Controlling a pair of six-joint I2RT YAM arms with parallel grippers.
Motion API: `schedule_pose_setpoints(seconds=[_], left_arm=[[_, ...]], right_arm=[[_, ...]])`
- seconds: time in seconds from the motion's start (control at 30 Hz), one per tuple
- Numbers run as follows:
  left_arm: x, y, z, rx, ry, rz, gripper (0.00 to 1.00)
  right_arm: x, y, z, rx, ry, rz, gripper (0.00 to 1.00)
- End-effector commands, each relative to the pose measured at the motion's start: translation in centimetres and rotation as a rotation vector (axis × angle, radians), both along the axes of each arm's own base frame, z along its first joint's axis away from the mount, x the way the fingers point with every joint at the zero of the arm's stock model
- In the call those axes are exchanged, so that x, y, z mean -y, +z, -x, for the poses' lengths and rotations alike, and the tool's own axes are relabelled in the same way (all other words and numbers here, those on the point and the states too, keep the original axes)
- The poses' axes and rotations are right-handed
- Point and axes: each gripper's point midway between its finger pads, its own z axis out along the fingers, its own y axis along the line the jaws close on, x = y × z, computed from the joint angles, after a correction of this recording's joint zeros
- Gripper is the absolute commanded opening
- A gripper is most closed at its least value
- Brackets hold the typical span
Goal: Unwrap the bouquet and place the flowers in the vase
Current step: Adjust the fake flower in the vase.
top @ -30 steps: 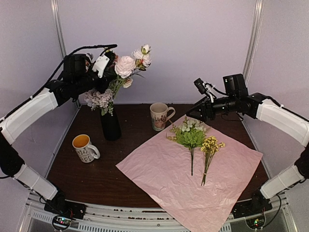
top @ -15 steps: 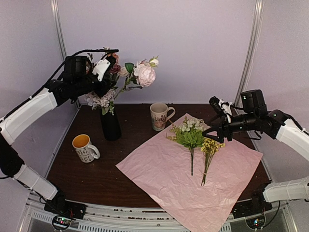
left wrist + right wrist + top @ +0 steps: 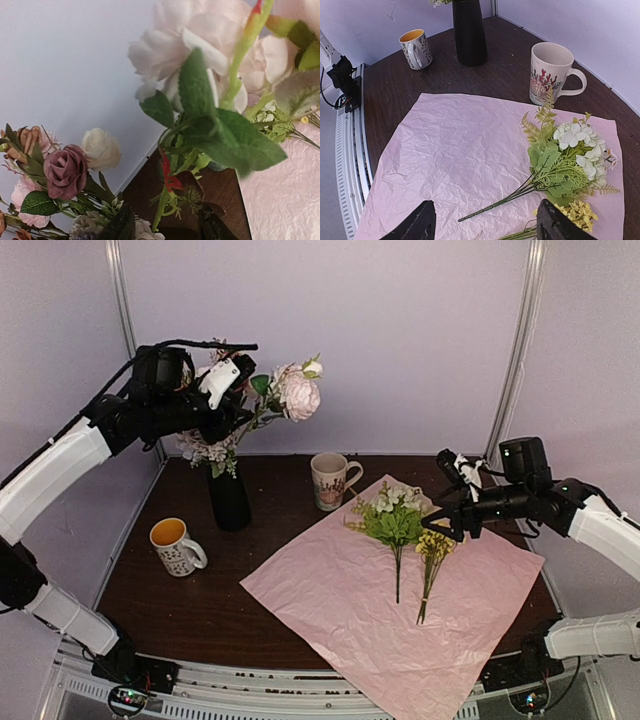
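At the top view's upper left, the left gripper [image 3: 238,400] has its jaws apart around a pink rose [image 3: 298,395] stem, apparently releasing it among the flowers [image 3: 205,447] in the vase [image 3: 229,502]. At centre the lilac-pink paper [image 3: 340,605] lies flat. Further right, the right gripper [image 3: 440,523], fingers wide, hovers over the yellow sprig [image 3: 432,545], likely its next pick.

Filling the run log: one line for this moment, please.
left end effector open by flowers in vase | right end effector open above yellow sprig
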Motion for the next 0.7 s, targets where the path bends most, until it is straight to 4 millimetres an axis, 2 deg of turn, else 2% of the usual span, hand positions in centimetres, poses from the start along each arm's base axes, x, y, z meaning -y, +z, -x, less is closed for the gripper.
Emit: schedule_pose_setpoints(seconds=[0.0, 0.13, 0.33, 0.47, 0.67], left_arm=[[1.6, -1.7, -0.9, -0.018, -0.030, -0.073, 0.47], [2.8, -1.4, -2.1, 0.001, -0.020, -0.087, 0.47], [2.4, -0.1, -4.8, 0.062, 0.099, -0.071, 0.38], [2.1, -0.1, -6.1, 0.087, 0.148, -0.073, 0.33], [2.7, -1.2, -7.5, 0.081, 0.177, -0.071, 0.42]], right_arm=[[0.6, 0.4, -0.4, 0.056, -0.023, -0.008, 0.69], [1.1, 0.3, -0.6, 0.061, -0.037, -0.011, 0.70], [1.4, 0.2, -0.5, 0.056, -0.036, -0.026, 0.69], [1.5, 0.2, -0.5, 0.057, -0.036, -0.028, 0.69], [1.6, 0.2, -0.5, 0.056, -0.038, -0.032, 0.70]])
